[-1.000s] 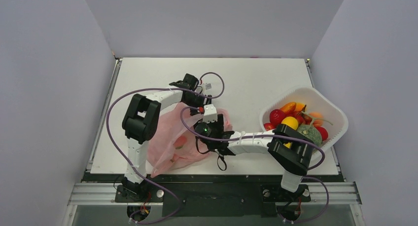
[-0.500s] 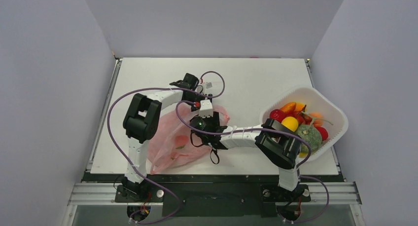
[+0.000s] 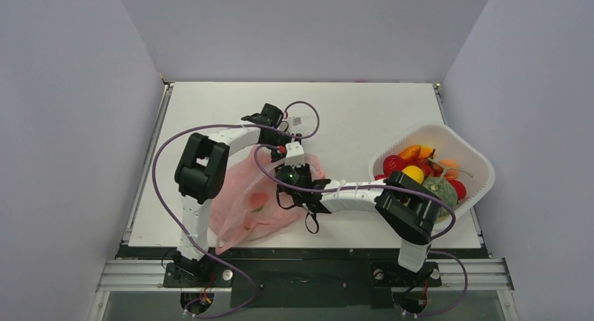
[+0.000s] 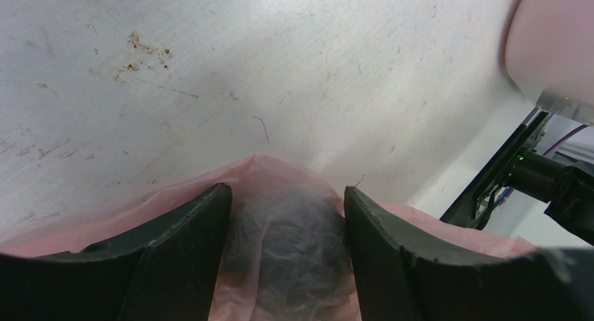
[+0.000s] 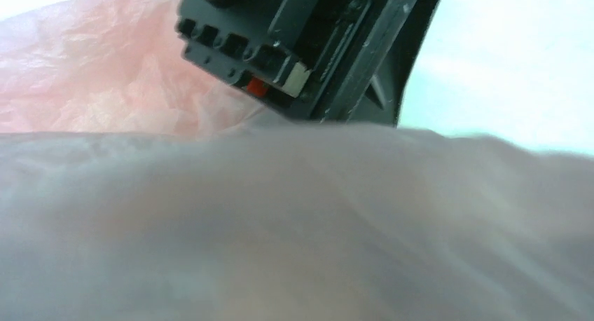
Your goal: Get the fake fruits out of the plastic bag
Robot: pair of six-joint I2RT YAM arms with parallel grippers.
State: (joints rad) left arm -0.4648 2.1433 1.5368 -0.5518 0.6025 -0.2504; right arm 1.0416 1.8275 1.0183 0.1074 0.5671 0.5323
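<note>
The pink plastic bag lies crumpled left of the table's centre. Two reddish fake fruits show dimly through its film. My left gripper sits at the bag's upper right edge. In the left wrist view its black fingers are part open around a bunched wad of the bag, the left gripper just above the table. My right gripper is at the bag's mouth right below the left one. Blurred film fills the right wrist view and hides its fingers. The left gripper's body shows above it.
A white basket at the right edge holds several fake fruits in red, yellow, orange and green. The right forearm lies across the table between basket and bag. Purple cables loop around both arms.
My right gripper has moved a little farther up the table into the bag's mouth, closer to the left gripper. The left arm and the bag have stayed where they were.
</note>
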